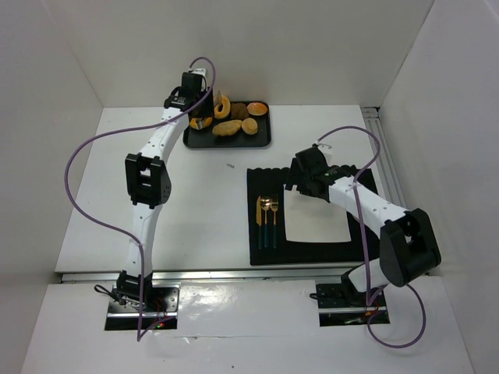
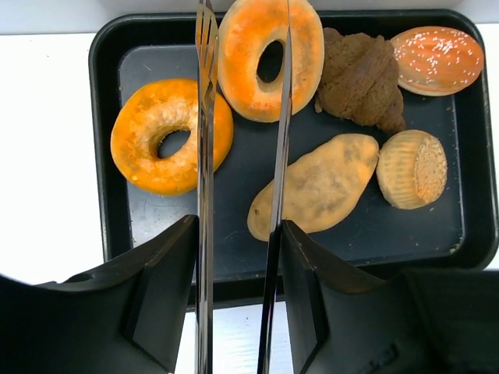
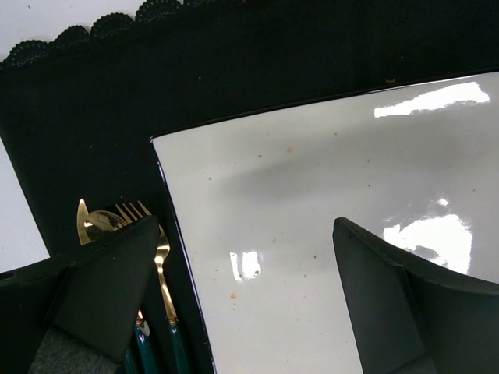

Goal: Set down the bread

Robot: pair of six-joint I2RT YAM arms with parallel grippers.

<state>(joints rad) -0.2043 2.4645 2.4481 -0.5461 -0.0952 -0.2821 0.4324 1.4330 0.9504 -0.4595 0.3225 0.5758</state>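
Note:
A black tray (image 1: 267, 141) at the back holds several breads. In the left wrist view these are an orange doughnut (image 2: 168, 136), a second orange doughnut (image 2: 304, 54), a brown croissant (image 2: 362, 78), a sesame bun (image 2: 437, 58), an oblong roll (image 2: 320, 187) and a muffin (image 2: 413, 167). My left gripper (image 2: 238, 222) is part open, holding metal tongs (image 2: 204, 156). The tong blades straddle the left part of the second doughnut, which looks tilted up in the top view (image 1: 221, 105). My right gripper (image 3: 245, 226) is open and empty over the white square plate (image 3: 312, 156).
The plate (image 1: 316, 222) lies on a black placemat (image 1: 261, 178) at the right. Gold and green cutlery (image 1: 267, 222) lies on the mat left of the plate. White walls close in the table on three sides.

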